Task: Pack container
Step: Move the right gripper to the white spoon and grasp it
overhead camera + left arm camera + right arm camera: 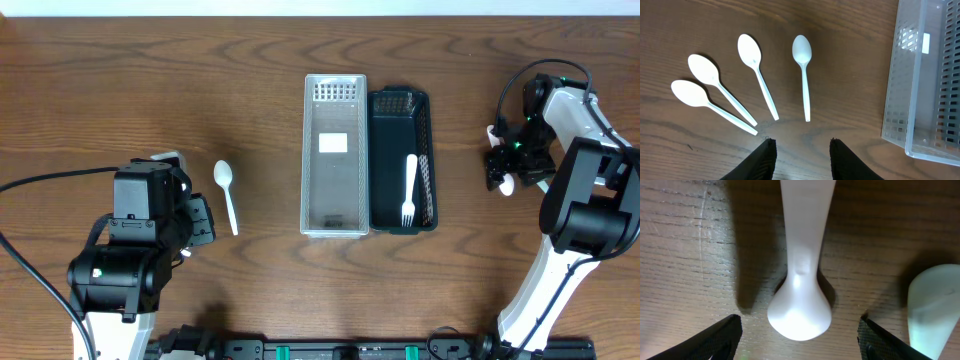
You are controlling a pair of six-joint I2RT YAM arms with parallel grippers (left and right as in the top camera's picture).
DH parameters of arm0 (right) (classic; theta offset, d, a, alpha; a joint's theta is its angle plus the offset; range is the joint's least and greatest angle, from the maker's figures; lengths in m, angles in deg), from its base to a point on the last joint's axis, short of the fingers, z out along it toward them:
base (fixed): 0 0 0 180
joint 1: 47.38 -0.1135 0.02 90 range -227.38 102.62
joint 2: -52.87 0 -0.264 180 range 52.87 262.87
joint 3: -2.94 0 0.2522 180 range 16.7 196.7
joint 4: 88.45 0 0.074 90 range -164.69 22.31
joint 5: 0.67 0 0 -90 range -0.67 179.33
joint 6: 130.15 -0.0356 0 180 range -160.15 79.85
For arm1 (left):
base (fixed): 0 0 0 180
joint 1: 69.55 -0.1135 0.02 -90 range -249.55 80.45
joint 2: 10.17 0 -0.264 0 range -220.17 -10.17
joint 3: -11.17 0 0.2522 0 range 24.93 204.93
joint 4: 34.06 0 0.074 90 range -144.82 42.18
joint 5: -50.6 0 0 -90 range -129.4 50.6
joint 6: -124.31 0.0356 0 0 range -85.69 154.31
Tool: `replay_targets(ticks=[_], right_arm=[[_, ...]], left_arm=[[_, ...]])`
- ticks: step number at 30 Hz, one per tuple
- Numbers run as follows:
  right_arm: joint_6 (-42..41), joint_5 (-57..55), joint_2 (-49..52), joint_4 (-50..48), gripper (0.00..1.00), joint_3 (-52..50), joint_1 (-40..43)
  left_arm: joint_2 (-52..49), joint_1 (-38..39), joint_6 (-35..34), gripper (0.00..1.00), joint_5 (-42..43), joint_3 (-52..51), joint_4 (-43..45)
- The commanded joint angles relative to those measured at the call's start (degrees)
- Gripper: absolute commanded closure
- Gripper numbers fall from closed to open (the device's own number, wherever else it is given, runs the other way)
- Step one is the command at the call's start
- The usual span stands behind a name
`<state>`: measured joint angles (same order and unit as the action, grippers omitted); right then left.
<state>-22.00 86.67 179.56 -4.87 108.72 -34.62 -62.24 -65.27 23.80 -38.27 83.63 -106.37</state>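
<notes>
Wooden table (120, 80): clear perforated plastic bin (335, 205) and black mesh tray (387, 150) stand side by side, long axes front-to-back. A white fork (409, 190) lies lengthwise in the tray, tines toward the robot. Left wrist camera shows 4 white spoons (749, 50), overhead 1. Left gripper (802, 142) gapes empty; right gripper (800, 319) spreads wide around a glossy white utensil head.

Three of the spoons (703, 70) lie hidden beneath the left arm (130, 250) in the overhead view. The clear container (897, 100) runs off the right edge of the left wrist view. In the right wrist view, a white utensil (802, 280) is cut off at the top edge, so its kind cannot be told. A pale piece (935, 305) beside it is cropped at the right edge.
</notes>
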Motion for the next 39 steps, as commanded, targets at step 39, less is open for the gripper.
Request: replay_targets(ticks=[39], right_arm=[[-3.56,0.76,0.24,-2.99,0.62,-0.96,-2.12]], left_arm=[[-0.02,0.02,0.31,0.62,-0.24,0.9,-0.11]])
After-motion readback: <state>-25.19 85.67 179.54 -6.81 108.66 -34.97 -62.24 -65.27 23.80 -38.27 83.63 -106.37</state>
